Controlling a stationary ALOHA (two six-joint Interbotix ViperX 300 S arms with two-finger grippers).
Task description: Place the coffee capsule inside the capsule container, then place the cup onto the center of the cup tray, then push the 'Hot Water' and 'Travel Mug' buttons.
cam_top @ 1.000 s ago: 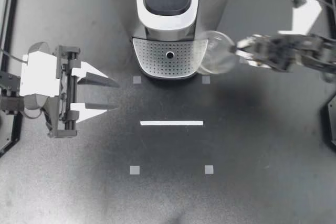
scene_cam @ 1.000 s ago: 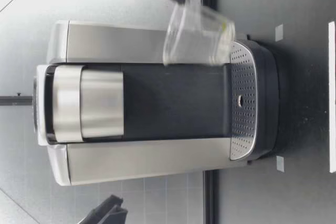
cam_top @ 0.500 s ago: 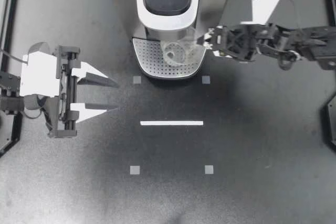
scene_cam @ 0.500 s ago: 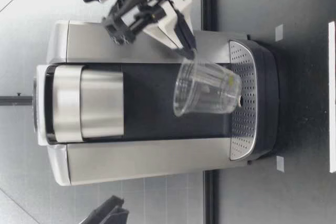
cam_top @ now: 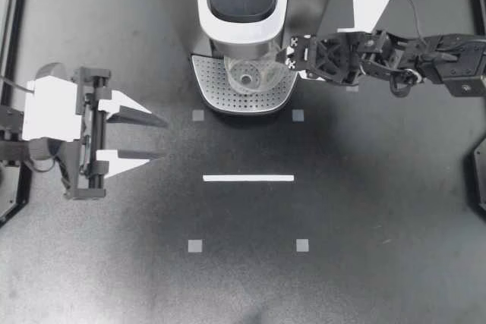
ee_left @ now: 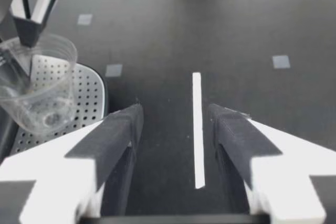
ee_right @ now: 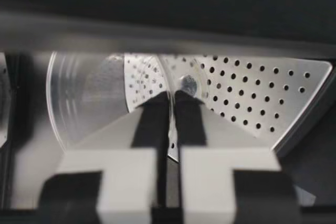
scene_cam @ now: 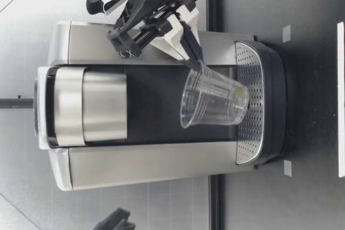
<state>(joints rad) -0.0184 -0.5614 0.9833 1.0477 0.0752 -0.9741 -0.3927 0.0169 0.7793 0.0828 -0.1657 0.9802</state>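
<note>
Coffee machine [cam_top: 243,5] cut off at upper edge of top view; clear cup [cam_top: 254,77] faint there. Cup hangs tilted over cup tray [cam_top: 214,87], upper centre; whether base touches tray unclear. Right jaws pinched nearly shut on cup rim, reaching in from right. Left jaws half open, empty, mid-left over bench [cam_top: 342,225], well apart from machine.

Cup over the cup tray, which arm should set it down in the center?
Right. The right tool is shut on the clear plastic cup at its rim, holding it tilted over the cup tray. The left tool is open and empty, off to the side of the coffee machine.
</note>
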